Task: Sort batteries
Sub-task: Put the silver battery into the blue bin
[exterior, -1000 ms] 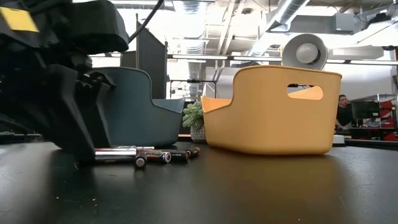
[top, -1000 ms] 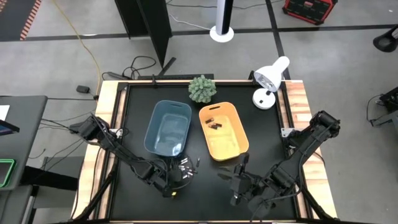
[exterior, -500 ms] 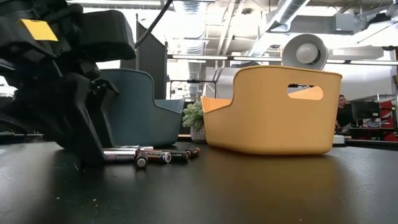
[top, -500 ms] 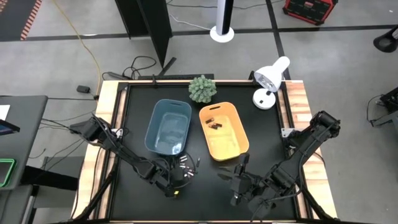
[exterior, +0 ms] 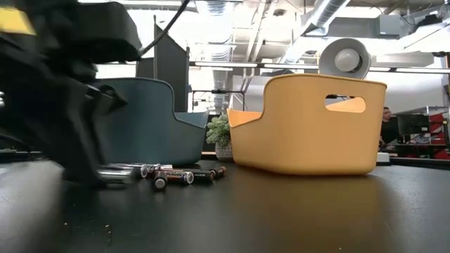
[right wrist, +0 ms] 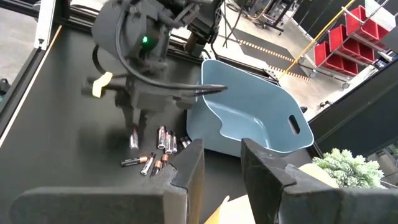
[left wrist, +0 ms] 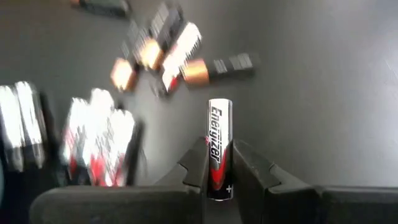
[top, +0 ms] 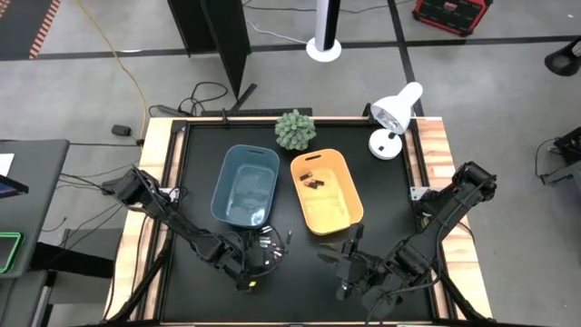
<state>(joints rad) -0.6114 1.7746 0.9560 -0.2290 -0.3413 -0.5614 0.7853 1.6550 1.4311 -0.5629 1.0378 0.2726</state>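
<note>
Loose batteries (top: 270,243) lie on the black table in front of the blue bin (top: 246,184); I also see the batteries (exterior: 179,175) in the low view. My left gripper (left wrist: 219,180) sits just left of that pile, slanting down, shut on a silver battery (left wrist: 219,134) with a red and black end. The same left gripper (right wrist: 134,132) shows in the right wrist view. Dark batteries (top: 313,182) lie in the orange bin (top: 325,193). My right gripper (top: 343,263) hangs open above the table, near the front edge, with nothing between its fingers. My left gripper pinches the silver battery between its two fingers (left wrist: 198,167), on the sides of its red and black end (left wrist: 219,177). The battery lies along the fingers, its silver end (left wrist: 219,109) sticking out past the tips. The fingers slant down from the table's near left. Whether it is clear of the table I cannot tell.
A small green plant (top: 295,129) and a white desk lamp (top: 393,118) stand at the table's far edge. The two bins sit side by side mid-table. A person (exterior: 387,126) shows far off in the room behind.
My left gripper has shut on the silver battery at the left side of the pile. It has then shifted a little toward the table's left edge, drawing that battery away from the others. The rest of the pile lies as before.
</note>
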